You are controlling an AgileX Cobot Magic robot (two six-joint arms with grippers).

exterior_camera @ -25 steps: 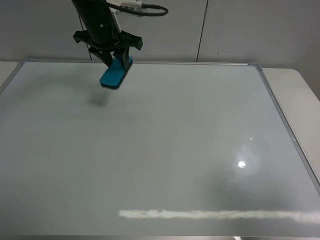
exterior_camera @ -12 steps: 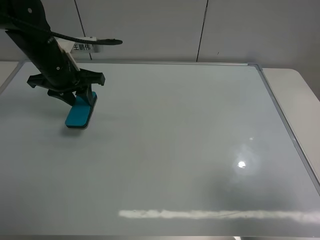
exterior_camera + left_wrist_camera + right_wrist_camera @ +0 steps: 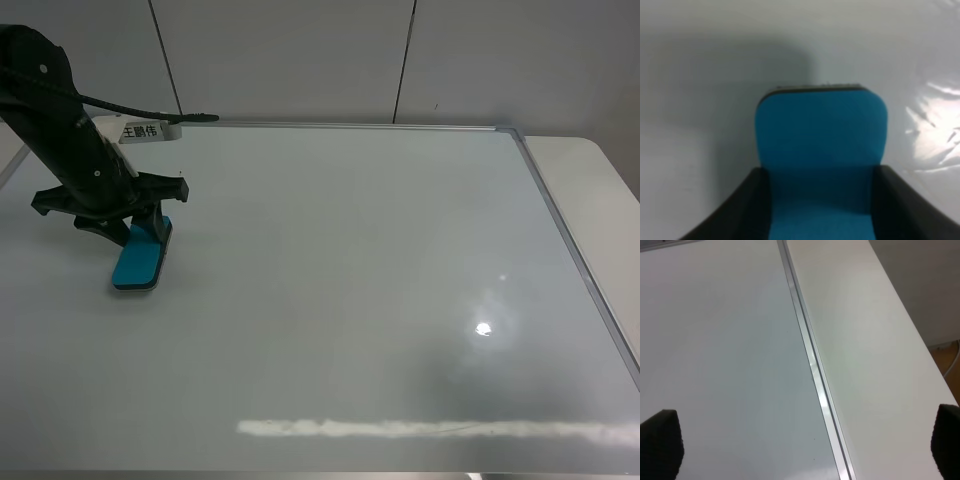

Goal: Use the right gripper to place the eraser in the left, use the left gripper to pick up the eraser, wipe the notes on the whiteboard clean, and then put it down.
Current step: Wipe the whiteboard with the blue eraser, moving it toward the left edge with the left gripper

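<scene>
My left gripper (image 3: 138, 232) is shut on the teal-blue eraser (image 3: 138, 260) at the left side of the whiteboard (image 3: 350, 260). The eraser's lower end sits at the board's surface. In the left wrist view the eraser (image 3: 821, 135) sticks out between the two black fingers (image 3: 735, 215), its dark felt edge against the white board (image 3: 700, 75). No red notes show anywhere on the board. My right gripper (image 3: 802, 445) is open and empty, over the board's right frame (image 3: 810, 355). It is out of the exterior high view.
The board's silver frame (image 3: 560, 225) borders a pale table (image 3: 590, 170) on the right, which also shows in the right wrist view (image 3: 865, 340). A grey wall (image 3: 300, 60) stands behind. Light glare (image 3: 440, 430) streaks the board's near edge.
My left gripper has carried the eraser from the board's far edge leftward and nearer, down to the board's left side. No right arm shows in any exterior frame.
</scene>
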